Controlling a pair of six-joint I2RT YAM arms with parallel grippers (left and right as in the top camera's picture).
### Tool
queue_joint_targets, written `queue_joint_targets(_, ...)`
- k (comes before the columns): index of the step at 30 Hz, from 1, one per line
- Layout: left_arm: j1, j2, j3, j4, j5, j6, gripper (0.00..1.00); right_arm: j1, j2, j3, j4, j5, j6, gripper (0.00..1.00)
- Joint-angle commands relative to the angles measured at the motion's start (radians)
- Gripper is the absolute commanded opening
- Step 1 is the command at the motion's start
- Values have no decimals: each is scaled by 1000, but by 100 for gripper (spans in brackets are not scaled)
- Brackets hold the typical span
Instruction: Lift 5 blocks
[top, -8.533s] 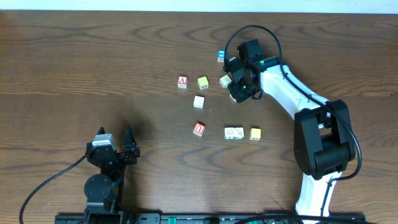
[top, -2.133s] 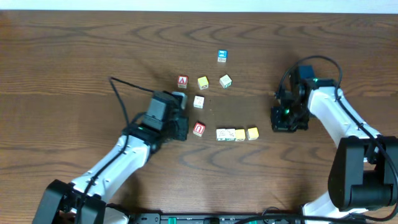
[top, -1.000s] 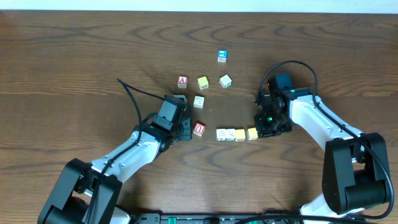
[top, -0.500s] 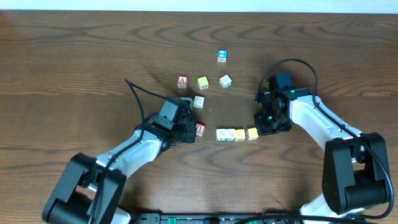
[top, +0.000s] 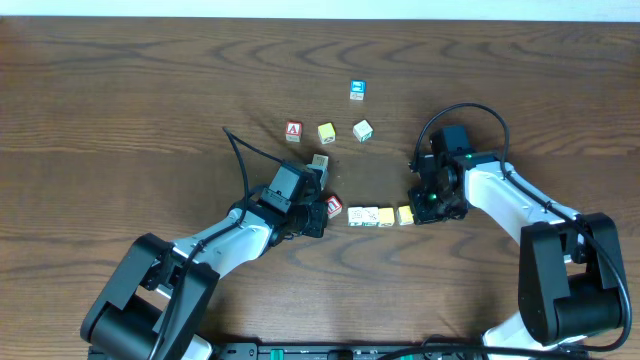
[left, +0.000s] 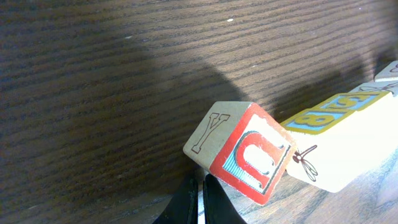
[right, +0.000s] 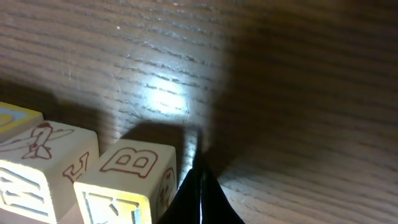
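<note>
A row of blocks lies mid-table: two cream blocks (top: 362, 215) and two yellow blocks (top: 397, 215). The red-faced block (top: 333, 206) with a white U sits turned at an angle at the row's left end. My left gripper (top: 318, 216) is shut, empty, with its tips against that block's left side. The left wrist view shows the red block (left: 249, 152) tilted just above my shut left gripper (left: 200, 198), beside a cream block (left: 336, 162). My right gripper (top: 421, 207) is shut and empty at the row's right end. My right gripper (right: 200, 186) rests beside the B block (right: 134, 177).
Behind the row stand a loose cream cube (top: 319, 161), a red "A" cube (top: 293, 130), a yellow cube (top: 326, 132), a whitish cube (top: 362, 130) and a blue cube (top: 357, 90). Both arms' cables loop above the table.
My left gripper slid right, pushing the red U block up to the row's left end and turning it. My right gripper moved to the right end.
</note>
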Motion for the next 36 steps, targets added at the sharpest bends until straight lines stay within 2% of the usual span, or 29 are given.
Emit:
queue_joint_targets(1, -2, 15, 11, -15, -45, 21, 7, 9, 3, -21, 15, 2, -13, 1)
queue_joint_targets(7, 6, 15, 11, -58, -235, -16, 7, 8, 3, -21, 22, 2, -13, 1)
queue_joint_targets(10, 27, 15, 11, -68, -269, -60, 7, 8, 3, -21, 27, 2, -12, 1)
queue_joint_targets(20, 42, 15, 11, 28, -202, -119, 7, 8, 3, -21, 43, 2, -10, 1)
queue_joint_targets(36, 42, 15, 11, 169, -89, -126, 7, 8, 3, -21, 51, 2, -10, 1)
